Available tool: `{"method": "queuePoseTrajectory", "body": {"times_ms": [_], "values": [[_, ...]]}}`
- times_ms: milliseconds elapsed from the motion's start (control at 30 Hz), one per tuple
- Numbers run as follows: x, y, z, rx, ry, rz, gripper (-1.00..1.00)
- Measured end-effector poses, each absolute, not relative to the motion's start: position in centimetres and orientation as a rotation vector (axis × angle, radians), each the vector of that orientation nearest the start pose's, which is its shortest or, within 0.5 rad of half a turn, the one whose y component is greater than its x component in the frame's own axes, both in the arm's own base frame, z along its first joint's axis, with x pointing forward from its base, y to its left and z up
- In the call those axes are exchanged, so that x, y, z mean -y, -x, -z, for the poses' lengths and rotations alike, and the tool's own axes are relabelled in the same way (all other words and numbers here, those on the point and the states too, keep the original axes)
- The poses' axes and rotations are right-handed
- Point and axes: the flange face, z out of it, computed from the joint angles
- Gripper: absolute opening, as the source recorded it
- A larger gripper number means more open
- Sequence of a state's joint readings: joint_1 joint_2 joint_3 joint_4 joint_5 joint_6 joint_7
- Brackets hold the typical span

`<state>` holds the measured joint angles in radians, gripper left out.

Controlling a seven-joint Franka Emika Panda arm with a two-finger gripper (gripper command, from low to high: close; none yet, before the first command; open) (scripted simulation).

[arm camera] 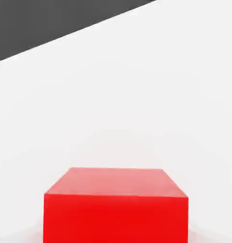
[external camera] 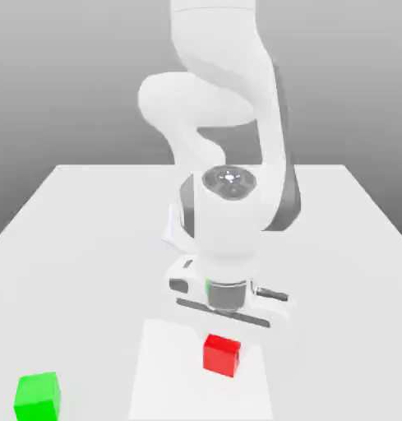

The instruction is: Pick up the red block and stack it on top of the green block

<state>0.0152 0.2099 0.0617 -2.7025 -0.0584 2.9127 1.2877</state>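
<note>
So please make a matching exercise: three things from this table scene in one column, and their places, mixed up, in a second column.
Things:
1. small bright red cube
2. small bright green cube
3. white robot arm's hand

Places:
A. near the front corner on the exterior view's left
B. directly above the red cube
C. on the white table, just below the hand

Pairs: 1-C, 2-A, 3-B
</note>
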Motion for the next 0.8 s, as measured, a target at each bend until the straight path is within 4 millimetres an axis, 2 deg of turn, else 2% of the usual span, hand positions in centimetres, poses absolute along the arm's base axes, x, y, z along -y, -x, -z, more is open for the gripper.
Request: {"method": "queuePoseTrajectory", "body": {"times_ms": [133,333,500,533,567,667,700,800], "values": [[-3.4,-40.1,-20.2,-1.726,2.625,0.002,-1.0],[7.1,-45.4,-22.3,-2.289,2.147,-0.013,-1.0],[18.6,-47.7,-24.0,-2.697,1.607,-0.006,-1.0],[20.7,-47.8,-24.1,-2.755,1.505,-0.003,-1.0],[21.8,-47.9,-23.4,-2.782,1.454,-0.001,-1.0],[22.8,-47.9,-19.6,-2.806,1.409,0.002,-1.0],[22.8,-47.9,-18.6,-2.808,1.405,0.002,1.0],[22.8,-47.9,-18.6,-2.808,1.405,0.002,1.0]]}}
